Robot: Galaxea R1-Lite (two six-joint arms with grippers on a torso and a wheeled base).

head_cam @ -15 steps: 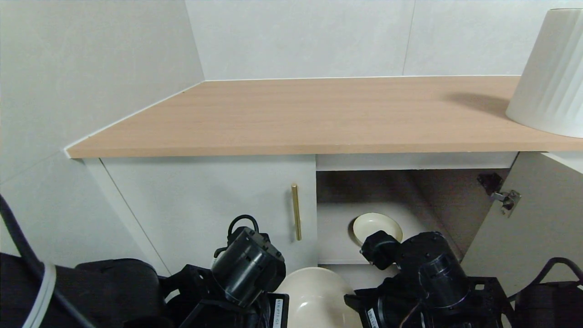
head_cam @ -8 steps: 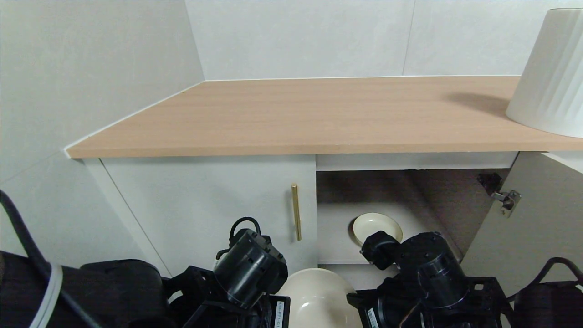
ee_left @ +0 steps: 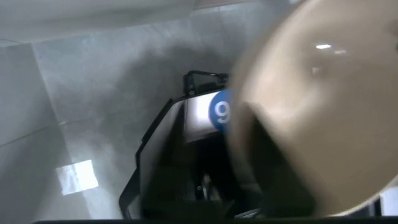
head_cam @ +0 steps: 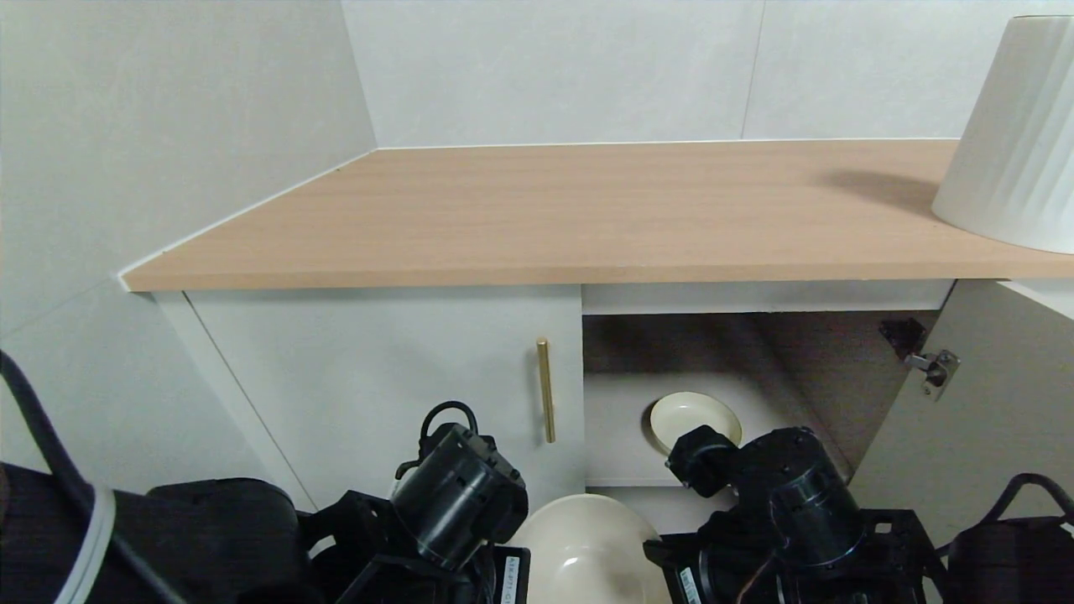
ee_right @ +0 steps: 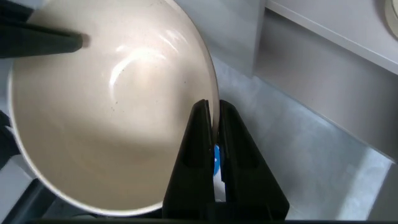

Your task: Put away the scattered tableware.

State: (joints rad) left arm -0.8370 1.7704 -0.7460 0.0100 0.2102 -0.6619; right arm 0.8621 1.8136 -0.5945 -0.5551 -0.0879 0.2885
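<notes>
A cream bowl [head_cam: 579,554] hangs low between my two arms, in front of the open cabinet. My right gripper [ee_right: 213,111] is shut on the bowl's [ee_right: 112,112] rim, one finger inside and one outside. Across from it, one of my left gripper's fingers [ee_right: 43,40] reaches over the opposite rim into the bowl. In the left wrist view the bowl's [ee_left: 323,93] outer wall looms close, with a dark finger pressed against it, but that gripper is opening. A small cream dish [head_cam: 695,417] sits on the cabinet shelf [head_cam: 617,436].
The cabinet's right door [head_cam: 990,411] stands swung open; the left door with a gold handle [head_cam: 545,390] is closed. Above runs a wooden countertop [head_cam: 587,210] with a white ribbed lampshade [head_cam: 1015,134] at its right end. Walls close off the left and back.
Both wrists have hardly moved, and the bowl between them looks much the same. The dish on the shelf has not moved.
</notes>
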